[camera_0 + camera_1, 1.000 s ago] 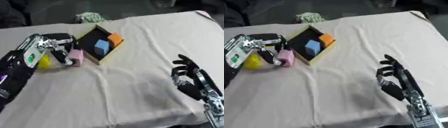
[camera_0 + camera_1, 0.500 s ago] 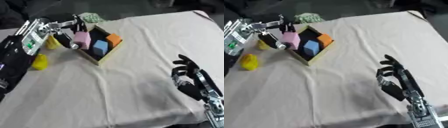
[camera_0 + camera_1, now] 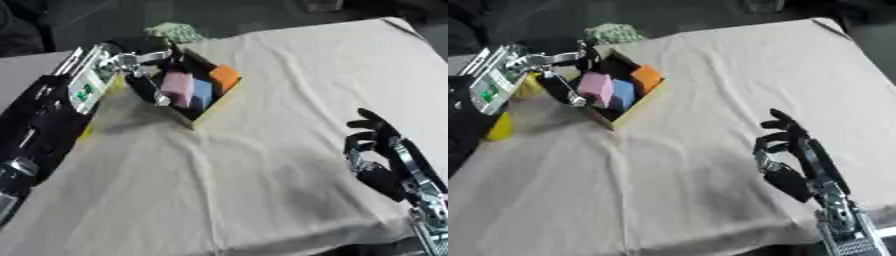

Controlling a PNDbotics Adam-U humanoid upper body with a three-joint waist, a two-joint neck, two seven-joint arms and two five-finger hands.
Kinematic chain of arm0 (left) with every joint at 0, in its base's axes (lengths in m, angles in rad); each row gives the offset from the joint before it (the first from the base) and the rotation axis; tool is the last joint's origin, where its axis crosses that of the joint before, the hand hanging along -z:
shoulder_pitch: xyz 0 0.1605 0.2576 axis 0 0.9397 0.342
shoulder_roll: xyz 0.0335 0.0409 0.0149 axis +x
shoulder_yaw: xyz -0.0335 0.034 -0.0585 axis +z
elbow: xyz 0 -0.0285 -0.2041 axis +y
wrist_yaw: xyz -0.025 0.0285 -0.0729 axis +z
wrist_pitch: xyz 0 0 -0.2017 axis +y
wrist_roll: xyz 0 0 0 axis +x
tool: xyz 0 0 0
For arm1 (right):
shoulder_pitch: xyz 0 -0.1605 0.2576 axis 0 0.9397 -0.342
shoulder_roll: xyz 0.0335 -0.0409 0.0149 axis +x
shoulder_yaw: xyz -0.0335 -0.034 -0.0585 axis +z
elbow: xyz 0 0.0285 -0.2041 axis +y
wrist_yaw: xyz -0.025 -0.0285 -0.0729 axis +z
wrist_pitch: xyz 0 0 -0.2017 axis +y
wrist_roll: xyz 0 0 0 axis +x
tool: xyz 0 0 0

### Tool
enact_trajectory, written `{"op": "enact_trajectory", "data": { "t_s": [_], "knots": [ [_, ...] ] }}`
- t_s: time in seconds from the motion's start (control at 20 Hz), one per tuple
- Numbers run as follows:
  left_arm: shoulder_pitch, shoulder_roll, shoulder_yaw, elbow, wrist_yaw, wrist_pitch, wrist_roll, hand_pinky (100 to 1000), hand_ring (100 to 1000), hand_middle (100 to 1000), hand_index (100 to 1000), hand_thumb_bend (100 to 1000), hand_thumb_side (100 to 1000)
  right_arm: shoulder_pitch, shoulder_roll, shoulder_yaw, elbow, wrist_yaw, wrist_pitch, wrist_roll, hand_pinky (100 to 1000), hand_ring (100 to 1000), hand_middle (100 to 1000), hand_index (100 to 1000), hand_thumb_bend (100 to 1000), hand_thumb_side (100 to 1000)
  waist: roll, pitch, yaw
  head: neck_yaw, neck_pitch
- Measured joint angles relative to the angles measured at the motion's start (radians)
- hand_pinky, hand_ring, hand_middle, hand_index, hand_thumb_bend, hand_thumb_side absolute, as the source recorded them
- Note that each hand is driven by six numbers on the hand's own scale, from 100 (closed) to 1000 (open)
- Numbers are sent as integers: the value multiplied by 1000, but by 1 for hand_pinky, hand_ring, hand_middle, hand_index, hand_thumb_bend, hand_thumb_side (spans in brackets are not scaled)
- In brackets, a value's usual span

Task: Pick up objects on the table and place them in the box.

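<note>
**Pink block held over box**

The pink block (image 3: 594,88) is pinched by the left hand (image 3: 140,65) above the cardboard box (image 3: 642,106), beside the blue block (image 3: 623,93) and orange block (image 3: 646,77). It is judged light and rigid; flat sides suit pinching. Box room is tight. A yellow object (image 3: 499,127) remains at left. The right hand (image 3: 785,150) rests relaxed, near right.

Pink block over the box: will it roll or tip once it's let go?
Probably not roll: the pink block looks flat-faced and boxy. It may land tilted, since it is held close to the blue block in the box. It looks foam-like, likely light.
</note>
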Motion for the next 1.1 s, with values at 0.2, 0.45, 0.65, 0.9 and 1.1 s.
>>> {"op": "enact_trajectory", "data": {
  "t_s": [0.2, 0.45, 0.65, 0.9, 1.1],
  "knots": [
    [-2, -8, 0, 10, -14, -7, -7, 651, 567, 539, 708, 310, 139, -1, 0, 0, 0, -2, 0, 0, 655, 735, 791, 986, 100, 390, 0, 4, -3, 1, 0],
    [-3, -9, 0, 15, -25, -10, -12, 661, 592, 568, 732, 326, 143, -6, 0, 0, 0, -2, -1, 1, 655, 735, 791, 986, 100, 390, 0, 4, -3, 1, 0],
    [-2, -16, 0, 20, -24, -13, -21, 654, 583, 550, 714, 308, 140, -8, 0, 0, 0, -2, -2, 2, 655, 734, 791, 986, 100, 388, 0, 4, -3, 1, 0],
    [-3, -14, 1, 4, -1, -8, -41, 659, 584, 551, 715, 308, 142, -8, 0, 0, 0, -2, -2, 2, 655, 734, 791, 986, 100, 389, 2, 4, 1, 0, 0],
    [-4, 2, 0, -24, 27, 0, -62, 662, 585, 552, 717, 308, 141, -8, 0, 0, 0, -2, -2, 2, 656, 733, 791, 986, 100, 388, 5, 4, 3, -3, 0]
  ]
}}
